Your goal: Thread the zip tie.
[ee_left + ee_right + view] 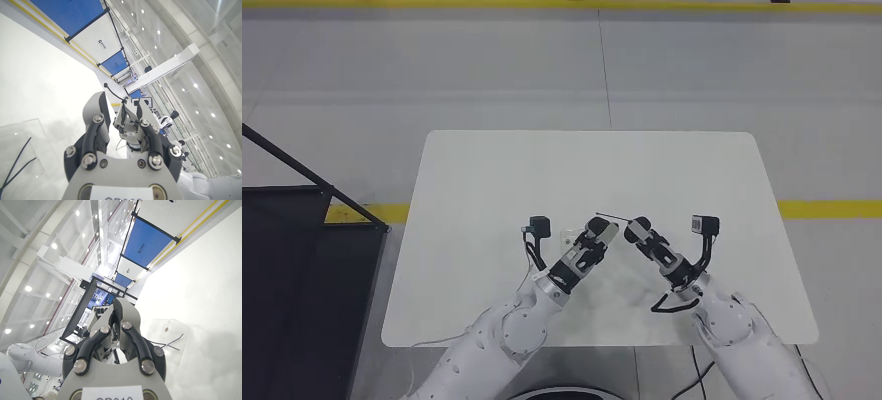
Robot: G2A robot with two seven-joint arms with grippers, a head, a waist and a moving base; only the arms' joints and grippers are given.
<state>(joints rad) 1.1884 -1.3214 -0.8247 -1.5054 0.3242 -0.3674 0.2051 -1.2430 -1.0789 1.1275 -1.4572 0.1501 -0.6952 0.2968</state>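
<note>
The left claw [121, 99] is held open above the white worktop [482, 200], its two fingers [94, 110] spread apart and nothing gripped between them. Just beside it, on the side away from the other arm, a clear plastic tray [24, 132] is seen resting on the worktop, with spare black ties [17, 161] lying on it. Directly ahead of the left claw, nearly tip to tip, the right claw [115, 308] is clamped shut on the zip tie [113, 92]. The tie is gripped near one end; the rest is left sticking out past the claw's tips, above the worktop, with its blocky head at the free end.
</note>
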